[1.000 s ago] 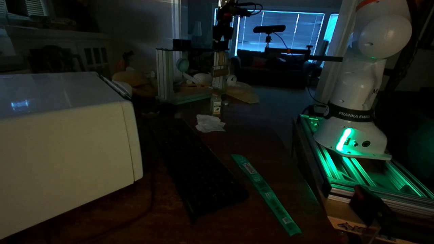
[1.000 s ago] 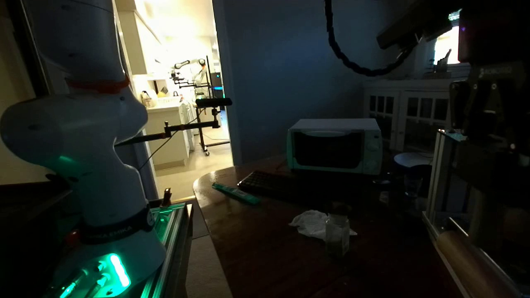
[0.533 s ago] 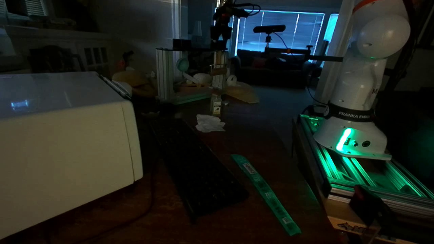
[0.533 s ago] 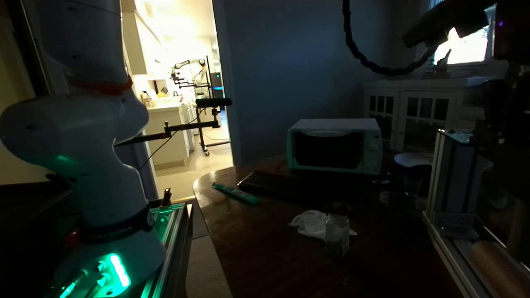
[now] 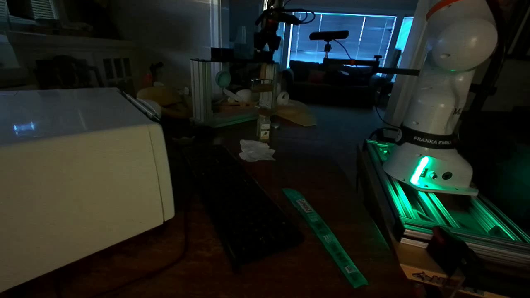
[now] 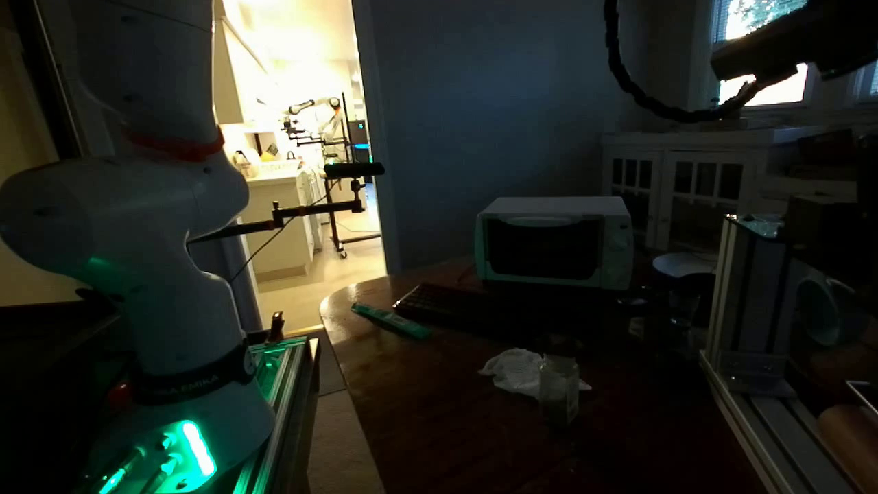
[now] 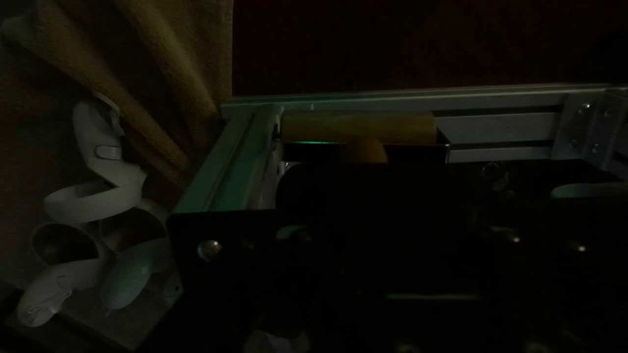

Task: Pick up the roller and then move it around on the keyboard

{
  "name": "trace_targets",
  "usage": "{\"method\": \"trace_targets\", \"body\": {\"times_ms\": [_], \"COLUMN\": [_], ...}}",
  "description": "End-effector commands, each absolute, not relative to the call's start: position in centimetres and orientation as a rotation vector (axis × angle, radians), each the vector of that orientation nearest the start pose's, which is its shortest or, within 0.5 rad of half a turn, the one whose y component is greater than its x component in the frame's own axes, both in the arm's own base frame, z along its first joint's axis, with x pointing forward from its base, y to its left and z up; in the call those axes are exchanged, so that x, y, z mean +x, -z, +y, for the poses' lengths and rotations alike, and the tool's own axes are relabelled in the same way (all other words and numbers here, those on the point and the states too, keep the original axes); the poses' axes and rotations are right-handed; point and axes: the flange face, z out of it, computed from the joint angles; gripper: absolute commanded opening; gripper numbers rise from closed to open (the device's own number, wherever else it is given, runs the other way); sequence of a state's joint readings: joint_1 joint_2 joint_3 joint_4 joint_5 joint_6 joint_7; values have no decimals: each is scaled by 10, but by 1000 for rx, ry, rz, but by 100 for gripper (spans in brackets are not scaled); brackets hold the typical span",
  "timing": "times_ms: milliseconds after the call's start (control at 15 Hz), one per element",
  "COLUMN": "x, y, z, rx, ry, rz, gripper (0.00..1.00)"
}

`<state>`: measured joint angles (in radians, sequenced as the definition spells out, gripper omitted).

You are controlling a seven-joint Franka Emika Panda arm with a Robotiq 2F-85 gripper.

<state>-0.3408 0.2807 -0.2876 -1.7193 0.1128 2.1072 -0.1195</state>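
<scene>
The roller has a wooden tan cylinder across the end of its handle. It hangs cylinder-down below my gripper [image 5: 266,56] at the far end of the table, in front of the metal frame. The cylinder shows in both exterior views [image 5: 261,86] [image 6: 849,439] and in the wrist view [image 7: 358,126]. My gripper is shut on the handle. Its fingers are very dark in the wrist view and hide most of the handle. The near-black keyboard [image 5: 244,203] lies flat on the table, well away from the roller. It also shows in an exterior view [image 6: 446,302].
A white toaster oven [image 5: 83,174] stands beside the keyboard. A green strip [image 5: 325,238] lies on its other side. A white crumpled paper [image 5: 256,150] and a glass jar [image 5: 263,129] stand beyond it. A metal frame [image 6: 744,302] rises at the table's far end. The light is dim.
My gripper and the roller have moved together, slightly left in an exterior view and toward the right edge in an exterior view. The keyboard and other table items have not moved.
</scene>
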Motion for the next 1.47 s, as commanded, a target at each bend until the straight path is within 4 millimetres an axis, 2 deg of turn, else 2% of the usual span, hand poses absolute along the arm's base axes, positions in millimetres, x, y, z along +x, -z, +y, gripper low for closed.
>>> {"method": "trace_targets", "body": {"times_ms": [0, 533, 1267, 1333, 1400], "x": [549, 569, 577, 577, 577], "y": [-442, -439, -432, -432, -432], "z": [-370, -370, -386, -385, -385], "rx": [-3042, -3049, -3038, -3039, -3037], "ry": [186, 141, 125, 129, 133], "rz": [809, 780, 792, 786, 785], "gripper": [33, 33, 33, 80, 84]}}
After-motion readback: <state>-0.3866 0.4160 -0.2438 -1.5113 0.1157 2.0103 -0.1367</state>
